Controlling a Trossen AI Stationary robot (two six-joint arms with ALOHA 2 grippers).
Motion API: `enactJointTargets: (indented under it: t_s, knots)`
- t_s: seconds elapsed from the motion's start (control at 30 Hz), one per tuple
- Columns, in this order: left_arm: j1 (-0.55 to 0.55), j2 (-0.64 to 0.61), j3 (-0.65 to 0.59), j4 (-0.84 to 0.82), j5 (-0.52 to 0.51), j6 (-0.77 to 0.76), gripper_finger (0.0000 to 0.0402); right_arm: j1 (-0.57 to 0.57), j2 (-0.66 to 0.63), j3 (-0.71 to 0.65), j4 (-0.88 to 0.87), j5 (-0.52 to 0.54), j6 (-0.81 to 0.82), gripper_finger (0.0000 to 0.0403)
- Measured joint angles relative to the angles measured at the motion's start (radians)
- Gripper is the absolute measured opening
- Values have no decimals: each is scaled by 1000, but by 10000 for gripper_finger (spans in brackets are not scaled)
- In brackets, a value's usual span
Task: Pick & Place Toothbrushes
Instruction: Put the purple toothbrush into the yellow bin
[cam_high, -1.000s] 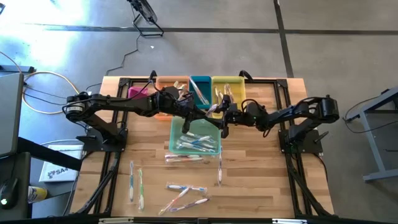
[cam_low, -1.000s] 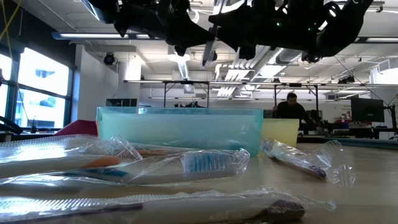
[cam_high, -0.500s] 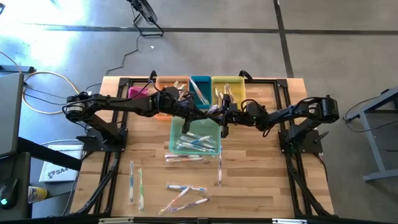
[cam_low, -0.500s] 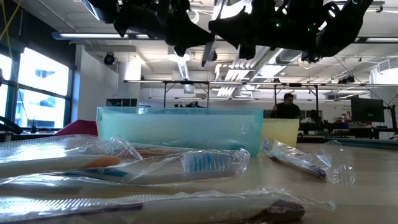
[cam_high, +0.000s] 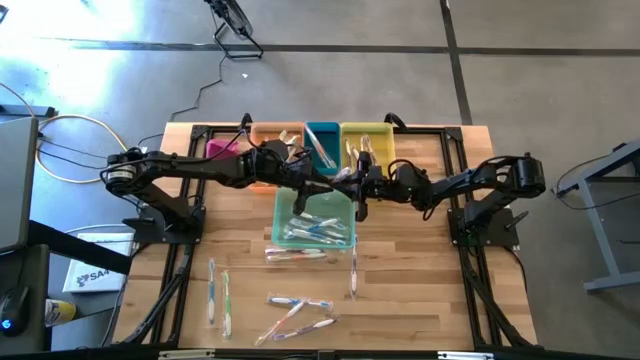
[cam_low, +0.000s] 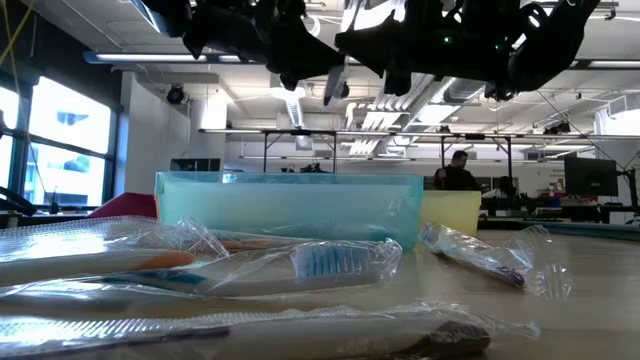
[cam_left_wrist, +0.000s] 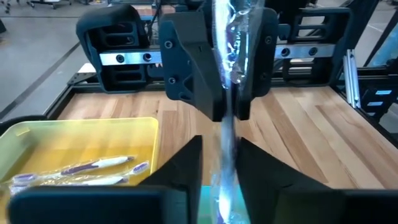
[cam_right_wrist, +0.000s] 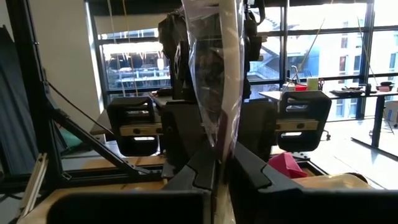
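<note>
Above the pale teal bin (cam_high: 312, 215), my two grippers meet nose to nose around one wrapped toothbrush (cam_right_wrist: 214, 74), which stands nearly upright between them. My right gripper (cam_right_wrist: 219, 155) is shut on it. My left gripper (cam_left_wrist: 221, 146) is open, one finger on each side of the wrapper with a gap showing. Several more toothbrushes (cam_high: 305, 230) lie in the teal bin. Others lie loose on the table (cam_high: 297, 254), (cam_high: 218, 295), (cam_high: 300, 303). My right gripper pinches the wrapped toothbrush between its two fingers, partway along its length (cam_left_wrist: 225, 115). The fingers come level from the table's right and lie across it. The toothbrush is clear of the table, nearly upright, its wrapper reaching above (cam_right_wrist: 211, 37) and below the fingers.
A row of bins stands at the far edge: pink (cam_high: 222, 148), orange (cam_high: 275, 135), dark teal (cam_high: 322, 140) and yellow (cam_high: 367, 140), the yellow one holding toothbrushes (cam_left_wrist: 99, 165). Black frame rails (cam_high: 190, 240) run along both table sides. A person (cam_low: 460, 172) sits far behind.
My right gripper has shut on the wrapped toothbrush, and my left gripper's fingers have parted around it. Both arms have stayed where they were, and the toothbrush remains upright above the teal bin.
</note>
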Motion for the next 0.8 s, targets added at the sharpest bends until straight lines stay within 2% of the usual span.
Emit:
enactJointTargets:
  t_s: [0.17, 0.3, 0.8]
  knots:
    - [0, 0, 0, -5, -7, 0, 139, 1, 0, 0, -2, -5, 2, 12]
    - [1, 0, 0, -5, -7, 0, 162, 1, 0, 0, -1, -5, 2, 12]
    - [3, 0, 1, -43, -7, -6, 168, 0, 0, 0, -13, 3, 2, 13]
